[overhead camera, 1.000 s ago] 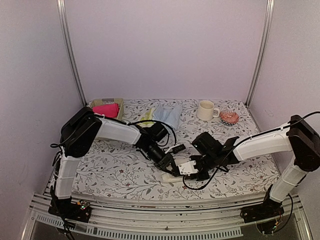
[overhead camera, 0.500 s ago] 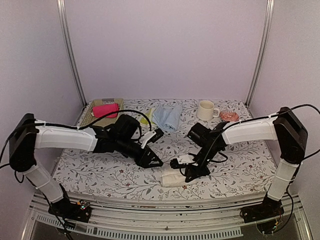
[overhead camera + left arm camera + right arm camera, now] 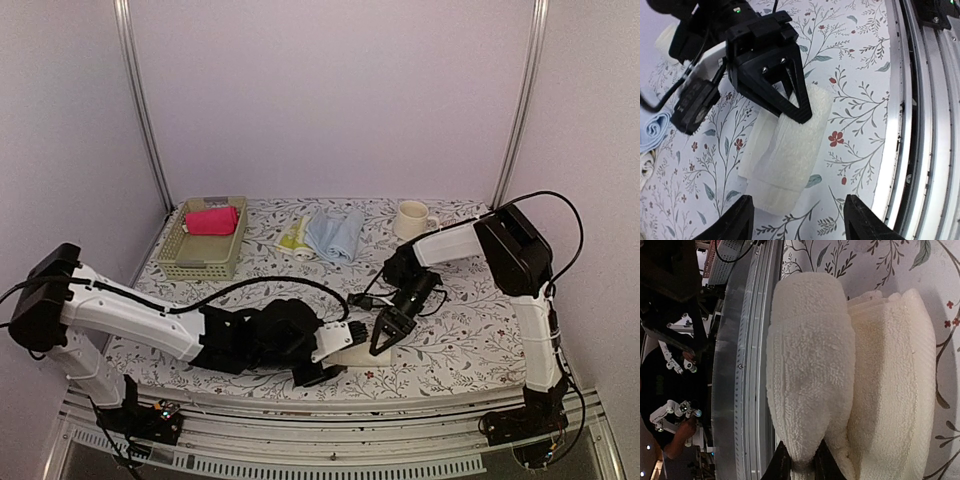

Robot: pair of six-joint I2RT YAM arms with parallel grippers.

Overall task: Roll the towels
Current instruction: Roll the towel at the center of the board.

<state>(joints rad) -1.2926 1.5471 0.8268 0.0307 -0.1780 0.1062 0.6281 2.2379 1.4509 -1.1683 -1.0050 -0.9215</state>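
- Table (image 3: 480, 340): covered in a floral print, with a metal rail along its near edge.
- Basket (image 3: 200, 255): pale green mesh, at the far left corner; the hot pink towel (image 3: 212, 220) lies rolled inside it.
- Cream-white towel (image 3: 790, 150): fluffy terry, lying near the front rail. 1 thick rolled lobe sits against flatter folded layers.
- Light blue towel (image 3: 335, 232): loosely folded at the back centre, touching the yellow-green towel (image 3: 295, 237) on its left.
- Right gripper (image 3: 802, 465): its 2 fingers are pinched together on the cream-white towel's rolled lobe.
- Left gripper (image 3: 803, 225): fingers spread wide and holding nothing, just short of the towel's end.
- Mug (image 3: 412, 220): cream, upright at the back right.
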